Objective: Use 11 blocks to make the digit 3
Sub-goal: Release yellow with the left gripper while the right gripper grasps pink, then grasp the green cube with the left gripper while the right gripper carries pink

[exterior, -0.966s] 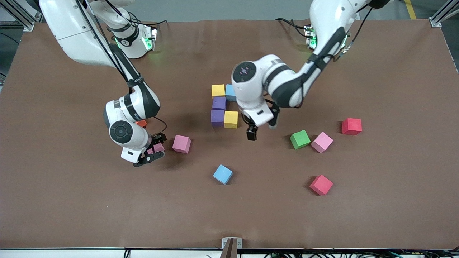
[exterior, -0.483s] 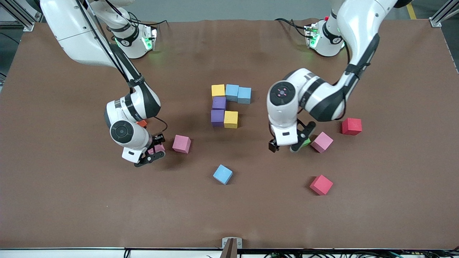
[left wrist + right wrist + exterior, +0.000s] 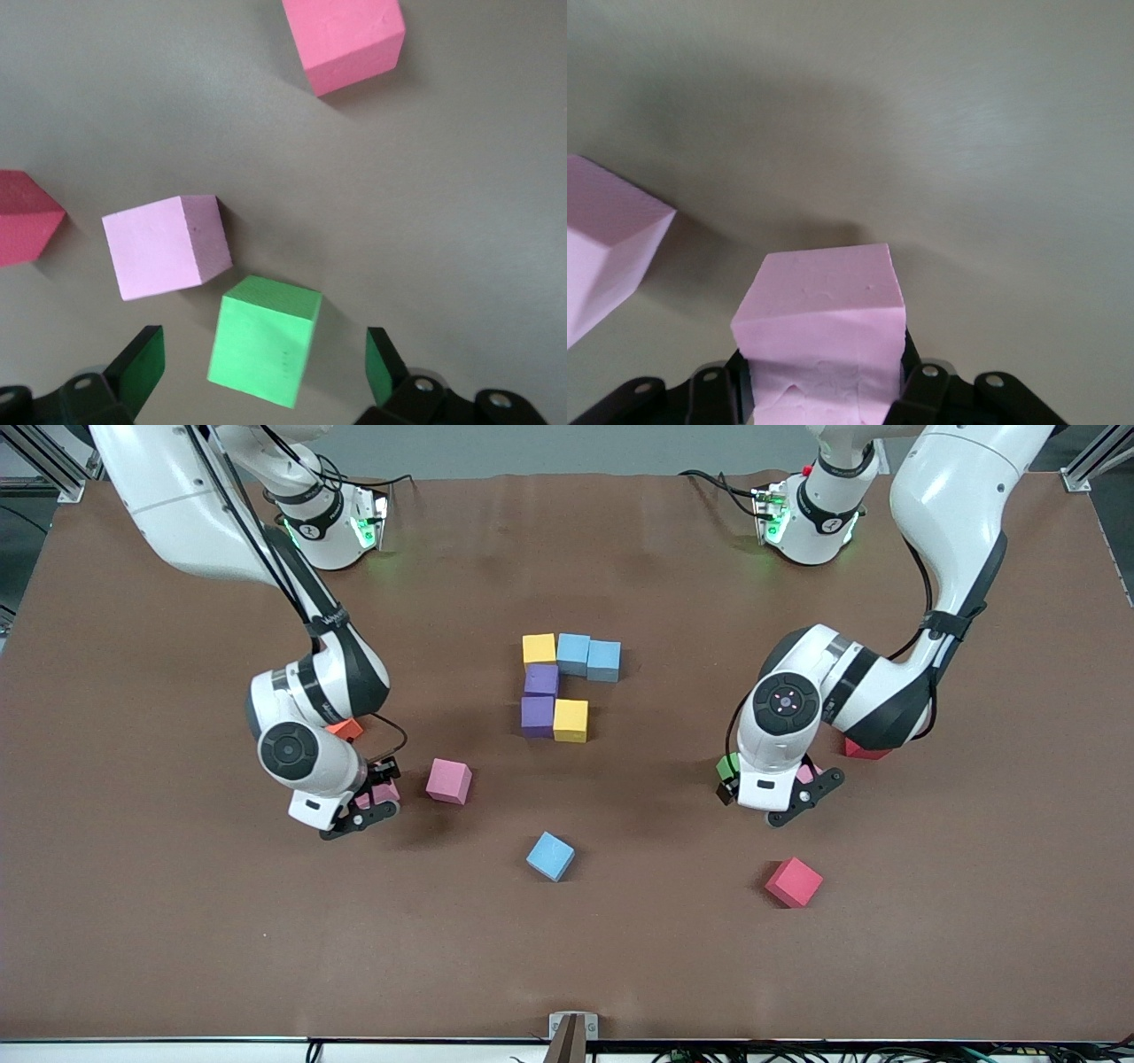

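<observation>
The right end effector (image 3: 370, 802) squeezed a pink block (image 3: 824, 319) to carry it; the left end effector (image 3: 772, 797) spread wide above a green block (image 3: 264, 338).

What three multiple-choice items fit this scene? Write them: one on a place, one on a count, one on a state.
1. The left pincer hangs over which block?
A. green block
B. light blue
C. orange

2. How many blocks form the joined cluster at mid-table?
A. four
B. six
C. nine

3. The right pincer is:
A. wide open
B. shut on a pale pink block
C. shut on a yellow one

Key: A, the green block sits below its open fingers; B, two yellow, two blue and two purple touch; B, its fingers clamp the block's sides.
</observation>
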Tool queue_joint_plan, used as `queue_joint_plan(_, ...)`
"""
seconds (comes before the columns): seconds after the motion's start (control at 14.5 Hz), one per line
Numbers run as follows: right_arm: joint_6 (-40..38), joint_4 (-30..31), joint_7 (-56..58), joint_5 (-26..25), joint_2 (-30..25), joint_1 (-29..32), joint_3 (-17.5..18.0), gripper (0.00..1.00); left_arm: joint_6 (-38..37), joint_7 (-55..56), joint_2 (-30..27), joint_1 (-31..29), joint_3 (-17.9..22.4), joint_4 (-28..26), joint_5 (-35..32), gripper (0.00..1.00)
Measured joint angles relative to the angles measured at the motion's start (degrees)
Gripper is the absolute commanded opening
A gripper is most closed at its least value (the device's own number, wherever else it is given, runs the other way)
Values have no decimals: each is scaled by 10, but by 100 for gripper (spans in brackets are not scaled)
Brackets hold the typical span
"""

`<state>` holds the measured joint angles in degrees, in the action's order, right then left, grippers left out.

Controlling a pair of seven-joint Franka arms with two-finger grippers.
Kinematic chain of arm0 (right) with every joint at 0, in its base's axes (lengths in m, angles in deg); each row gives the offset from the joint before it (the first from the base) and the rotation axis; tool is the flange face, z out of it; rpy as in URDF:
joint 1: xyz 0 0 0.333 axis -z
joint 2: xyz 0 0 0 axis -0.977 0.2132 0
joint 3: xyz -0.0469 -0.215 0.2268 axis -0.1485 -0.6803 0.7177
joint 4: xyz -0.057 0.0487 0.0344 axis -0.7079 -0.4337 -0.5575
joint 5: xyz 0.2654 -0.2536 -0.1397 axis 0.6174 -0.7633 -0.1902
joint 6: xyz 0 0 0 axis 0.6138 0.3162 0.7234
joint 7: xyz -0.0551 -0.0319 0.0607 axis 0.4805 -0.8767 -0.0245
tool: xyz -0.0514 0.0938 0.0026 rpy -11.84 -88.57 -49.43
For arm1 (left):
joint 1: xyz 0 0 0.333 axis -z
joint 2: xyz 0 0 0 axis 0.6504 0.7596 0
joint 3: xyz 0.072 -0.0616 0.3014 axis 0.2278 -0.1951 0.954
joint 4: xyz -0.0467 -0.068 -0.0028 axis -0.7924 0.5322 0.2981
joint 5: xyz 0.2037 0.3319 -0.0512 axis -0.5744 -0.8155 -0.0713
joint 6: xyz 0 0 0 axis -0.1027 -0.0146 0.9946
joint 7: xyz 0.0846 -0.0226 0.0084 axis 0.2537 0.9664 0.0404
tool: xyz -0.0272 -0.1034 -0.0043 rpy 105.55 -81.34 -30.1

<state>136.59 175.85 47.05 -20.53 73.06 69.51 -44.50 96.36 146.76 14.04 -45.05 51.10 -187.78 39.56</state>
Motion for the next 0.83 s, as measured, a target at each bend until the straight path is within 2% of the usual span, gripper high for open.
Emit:
queue_joint_plan(0.07, -29, -13, -5, 10, -21, 0, 0, 23, 1, -22, 2, -7, 0, -2, 0, 100)
queue_joint_plan(0.21, -70, -38, -9, 68, -52, 0, 1, 23, 7, -54, 9, -19, -1, -5, 1, 100)
queue_joint_plan(0.34, -76, -55, -25, 118, -60, -9, 4, 23, 31, -64, 22, -24, -1, -10, 1, 100)
queue_joint_plan(0.55, -73, -89, -155, 126, -36, -76, 7, 23, 92, -64, 38, -24, -2, -33, 1, 100)
queue_joint_plan(0.83, -63, -150, -281, 126, 31, -162, 7, 23, 109, -77, 46, -25, -2, -49, 1, 100)
